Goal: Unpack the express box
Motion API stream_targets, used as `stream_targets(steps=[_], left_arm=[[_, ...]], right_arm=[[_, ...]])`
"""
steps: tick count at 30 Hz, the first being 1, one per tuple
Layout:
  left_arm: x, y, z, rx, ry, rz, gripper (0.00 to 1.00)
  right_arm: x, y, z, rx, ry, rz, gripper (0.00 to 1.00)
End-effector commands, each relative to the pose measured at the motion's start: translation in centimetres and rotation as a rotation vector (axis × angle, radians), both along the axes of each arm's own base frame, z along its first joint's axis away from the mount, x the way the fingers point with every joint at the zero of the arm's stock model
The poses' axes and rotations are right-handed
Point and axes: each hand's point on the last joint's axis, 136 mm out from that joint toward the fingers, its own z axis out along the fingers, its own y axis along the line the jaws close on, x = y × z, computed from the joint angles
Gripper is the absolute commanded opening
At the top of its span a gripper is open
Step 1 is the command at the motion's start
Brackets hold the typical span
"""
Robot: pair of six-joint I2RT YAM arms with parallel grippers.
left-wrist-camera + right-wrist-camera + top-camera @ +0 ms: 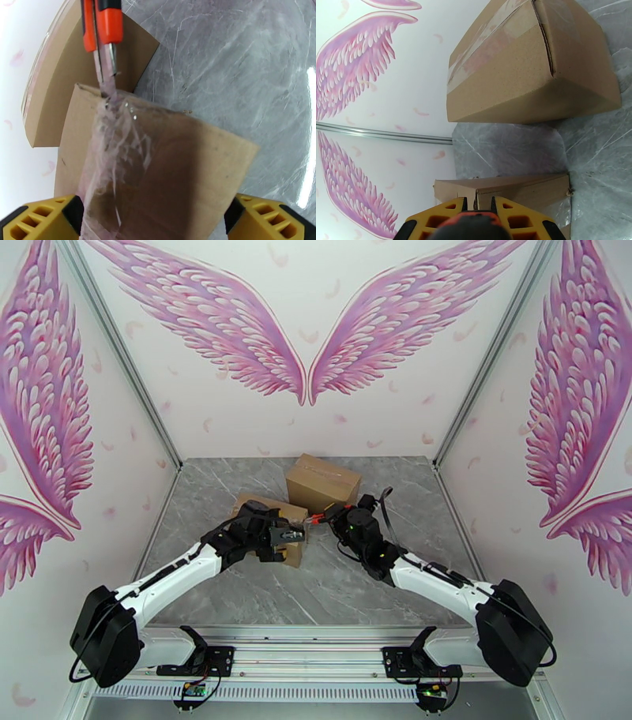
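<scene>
A small taped cardboard express box (272,511) lies left of centre on the grey table. My left gripper (291,537) hovers over it, open wide. In the left wrist view its yellow fingertips (43,219) stand at the two sides of the box (181,165); I cannot tell if they touch it. My right gripper (328,516) is shut on an orange utility knife (314,519). The knife's (103,23) blade tip sits in the torn clear tape (114,158) at the box's far edge. In the right wrist view the knife handle (474,227) lies between the yellow fingers, above the box (505,189).
A second, larger sealed cardboard box (320,481) stands just behind the first, close to my right gripper; it also appears in the right wrist view (529,67). White walls with pink wings enclose the table (371,587) on three sides.
</scene>
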Motion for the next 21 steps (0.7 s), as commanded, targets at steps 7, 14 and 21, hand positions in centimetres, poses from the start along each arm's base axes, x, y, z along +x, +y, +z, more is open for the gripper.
stream_targets(steps=[7, 14, 21], left_arm=[[4.2, -1.1, 6.0, -0.202, -0.147, 0.122, 0.98], [5.0, -0.5, 6.1, -0.209, -0.161, 0.183, 0.97], [5.1, 0.0, 6.1, -0.226, -0.145, 0.213, 0.97]], right_arm=[[-3.5, 3.6, -1.0, 0.004, 0.105, 0.23, 0.0], [-3.8, 3.7, -0.8, -0.006, 0.115, 0.247, 0.0], [-3.8, 2.6, -0.8, -0.055, 0.112, 0.239, 0.0]])
